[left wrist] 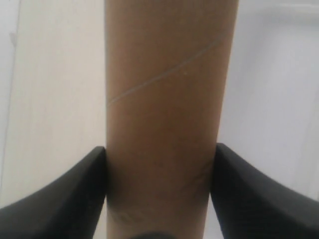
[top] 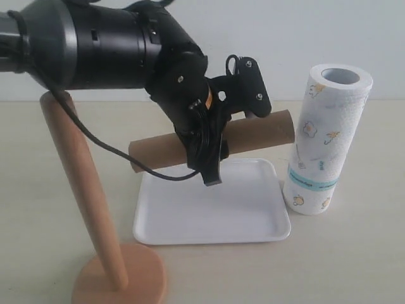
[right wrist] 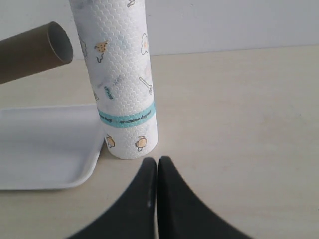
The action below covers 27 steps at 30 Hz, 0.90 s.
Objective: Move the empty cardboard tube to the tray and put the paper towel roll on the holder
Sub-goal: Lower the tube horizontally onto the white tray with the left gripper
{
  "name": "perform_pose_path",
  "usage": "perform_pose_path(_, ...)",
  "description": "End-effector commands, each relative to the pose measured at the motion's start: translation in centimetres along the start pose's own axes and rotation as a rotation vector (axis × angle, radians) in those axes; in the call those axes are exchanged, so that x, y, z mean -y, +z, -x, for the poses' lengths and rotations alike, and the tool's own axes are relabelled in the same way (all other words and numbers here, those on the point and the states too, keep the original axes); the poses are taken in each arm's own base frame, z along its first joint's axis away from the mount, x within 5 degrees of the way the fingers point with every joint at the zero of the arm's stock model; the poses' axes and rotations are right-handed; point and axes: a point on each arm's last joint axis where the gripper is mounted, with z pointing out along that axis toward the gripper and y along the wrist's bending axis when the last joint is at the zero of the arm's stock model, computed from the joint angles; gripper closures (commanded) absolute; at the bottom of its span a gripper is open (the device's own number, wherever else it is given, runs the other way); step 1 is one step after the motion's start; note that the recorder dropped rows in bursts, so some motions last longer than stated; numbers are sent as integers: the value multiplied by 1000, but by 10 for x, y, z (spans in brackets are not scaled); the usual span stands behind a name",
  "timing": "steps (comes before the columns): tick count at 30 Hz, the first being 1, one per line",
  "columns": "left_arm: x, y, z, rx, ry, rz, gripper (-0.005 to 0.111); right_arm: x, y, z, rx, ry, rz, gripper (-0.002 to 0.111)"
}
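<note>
Empty cardboard tube (top: 262, 130) clamped crosswise near mid-length between the jaws of left gripper (left wrist: 161, 164); held nearly level above the far side of tray (top: 209, 240), clear of its rim; tray floor bare; paper towel roll (top: 326, 139) upright on the worktop, just beside the tray's right edge; holder (top: 76, 177) well left of tray, post bare; right gripper (right wrist: 157, 162) closed tip to tip, empty, near the roll.
</note>
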Motion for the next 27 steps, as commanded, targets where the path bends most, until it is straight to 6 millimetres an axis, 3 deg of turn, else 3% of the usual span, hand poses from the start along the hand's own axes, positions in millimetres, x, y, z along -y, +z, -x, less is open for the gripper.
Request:
perform_pose_path(1,6,7,7,-12,-41,58,103,0,0,0,7,-10,-6,108)
perform_pose_path(10,12,14,1,-55,-64,45,103,0,0,0,7,-10,-6,108)
perform_pose_path(17,27,28,-11,-66,-25,19,103,0,0,0,7,-10,-6,108)
perform_pose_path(27,38,52,-11,-45,-1,-1,103,0,0,0,7,-10,-6,108)
